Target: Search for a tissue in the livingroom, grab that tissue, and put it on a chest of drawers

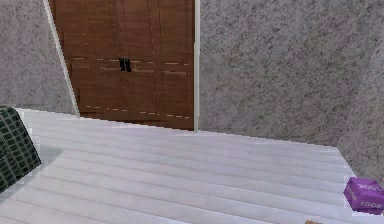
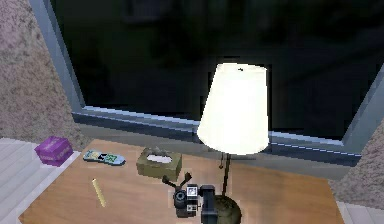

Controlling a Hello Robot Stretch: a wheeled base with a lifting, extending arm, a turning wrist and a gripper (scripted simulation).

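A tan tissue box (image 2: 158,162) with a white tissue at its top stands on the wooden table (image 2: 290,200), left of the lamp's stem. The gripper (image 2: 181,205) shows low in the arm side view, over the tabletop just in front of and slightly right of the box, with its white marker squares (image 2: 190,192) beside it. The dark arm (image 2: 222,212) rises from the bottom edge. The box is close behind the gripper's far end, but the gripper holds nothing.
A lamp with a cream shade (image 2: 234,108) stands right of the gripper. A remote (image 2: 103,157), a pencil (image 2: 98,192) and a purple box (image 2: 53,151) lie to the left. A dark window (image 2: 200,50) backs the table. Ahead, brown wooden double doors (image 1: 125,60) and white plank floor (image 1: 180,170).
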